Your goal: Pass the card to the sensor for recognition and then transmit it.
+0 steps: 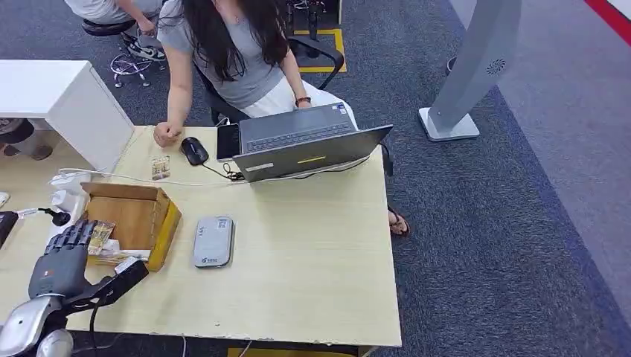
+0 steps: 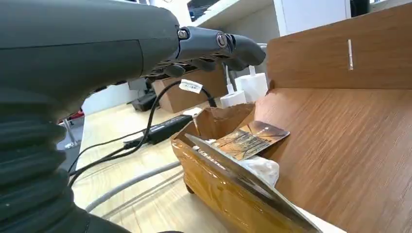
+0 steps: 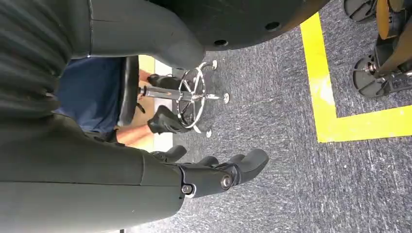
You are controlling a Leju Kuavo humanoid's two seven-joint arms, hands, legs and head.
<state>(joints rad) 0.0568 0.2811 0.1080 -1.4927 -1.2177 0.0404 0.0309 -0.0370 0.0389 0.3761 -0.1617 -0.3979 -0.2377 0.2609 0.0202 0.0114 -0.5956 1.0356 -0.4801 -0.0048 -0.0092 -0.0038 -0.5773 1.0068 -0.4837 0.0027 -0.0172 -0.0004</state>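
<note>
Barely started, honestly. My left hand (image 1: 63,256) hovers low beside the near end of the box (image 1: 134,216), fingers loose and grasping nothing. The card (image 2: 250,138) lies in the box on top of the other stuff. Sensor (image 1: 213,241) sits on the counter (image 1: 312,245) just beside the box, untouched. Right hand (image 3: 214,172) hangs over the floor, released. Pick, scan and handover all left.

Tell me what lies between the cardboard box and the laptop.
In the head view, bare tabletop and a white cable lie between the cardboard box and the laptop; the grey sensor sits nearer.
</note>
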